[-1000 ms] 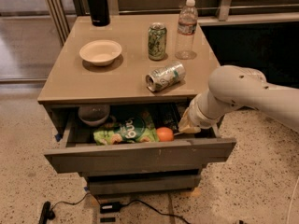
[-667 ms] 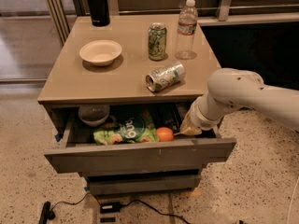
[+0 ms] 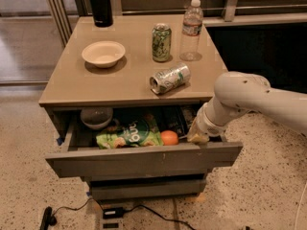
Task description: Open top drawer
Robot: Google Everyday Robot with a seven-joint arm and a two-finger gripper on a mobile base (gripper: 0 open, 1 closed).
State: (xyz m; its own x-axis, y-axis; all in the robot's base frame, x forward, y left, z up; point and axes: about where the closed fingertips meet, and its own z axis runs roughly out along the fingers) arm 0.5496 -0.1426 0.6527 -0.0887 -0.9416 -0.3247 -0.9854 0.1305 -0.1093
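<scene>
Camera view: top drawer (image 3: pixel 144 160) holds orange (image 3: pixel 169 137), bowl (image 3: pixel 96 117); tool (image 3: pixel 197 137) inside right.

**Top drawer** (image 3: pixel 144 160): wide, shallow, grey, with a plain slab front and no handle.
- State: open, pulled partway out from under the table (image 3: pixel 72 87) top, interior exposed from above.
- Pose: level, front panel upright and facing the camera, left side wall visible.
- Position: uppermost slot, directly below the tabletop.

**Gripper** (image 3: pixel 197 137): 1 unit, inside the drawer at its right end, just behind the front panel's top edge.
</scene>
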